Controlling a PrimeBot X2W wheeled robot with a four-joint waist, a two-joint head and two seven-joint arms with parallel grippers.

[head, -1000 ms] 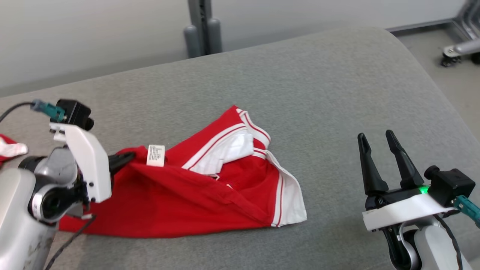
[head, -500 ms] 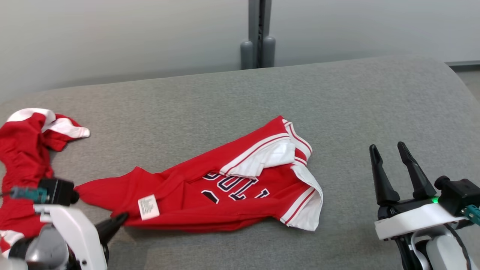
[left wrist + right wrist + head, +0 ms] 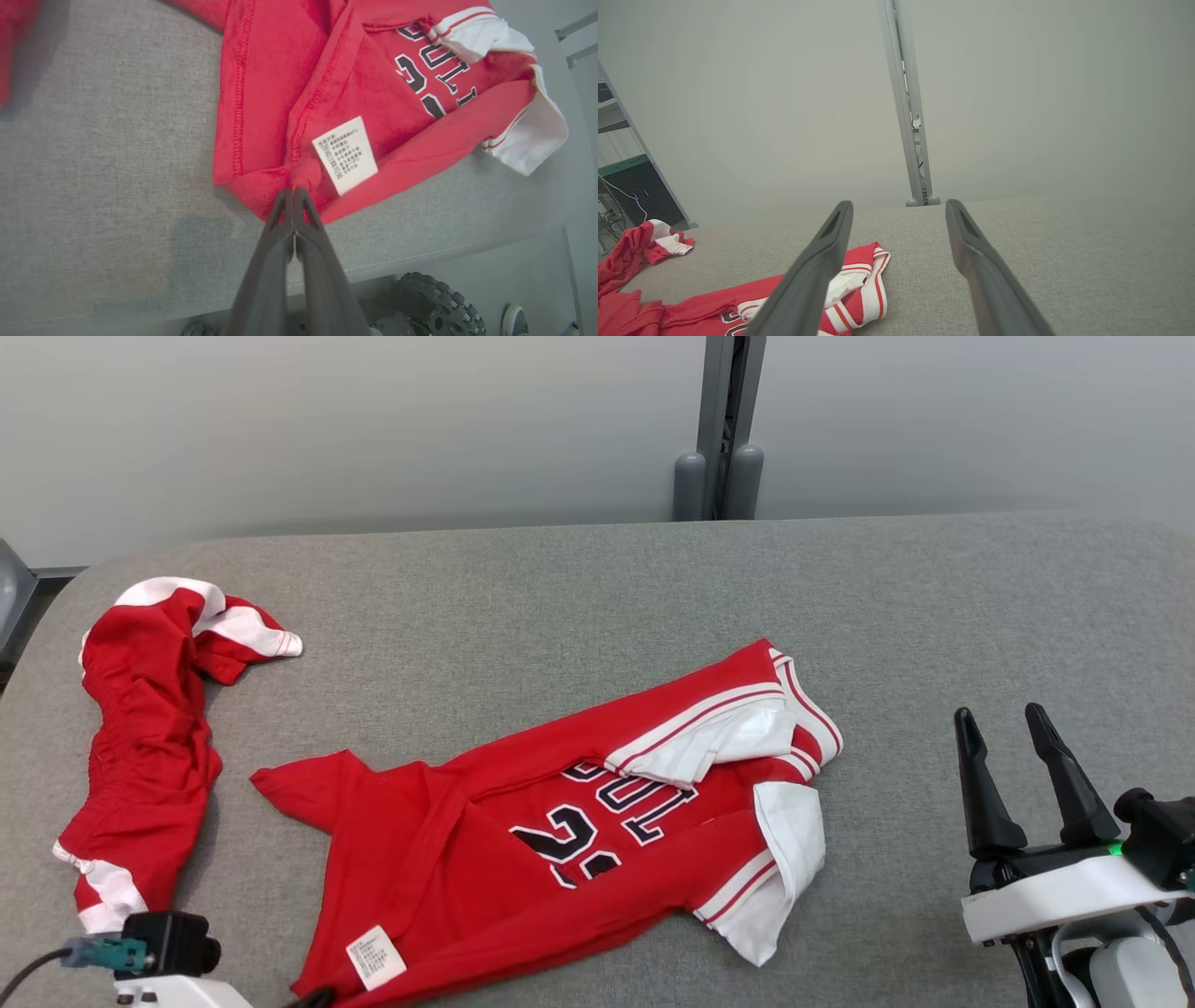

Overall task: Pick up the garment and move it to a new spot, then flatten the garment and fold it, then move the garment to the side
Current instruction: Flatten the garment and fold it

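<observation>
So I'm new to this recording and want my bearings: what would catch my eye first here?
A crumpled red jersey with dark lettering lies in the middle of the grey table, the left gripper shut on its near hem beside a white care label. A second red garment is bunched at the table's left end, and the right gripper stands open at the right, touching nothing.

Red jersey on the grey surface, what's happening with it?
The left gripper is shut on the red jersey at its hem, beside the care label, near the front of the table. The jersey lies rumpled, not flattened. The right gripper hangs open and empty to the right. Another red garment lies bunched at left.
</observation>
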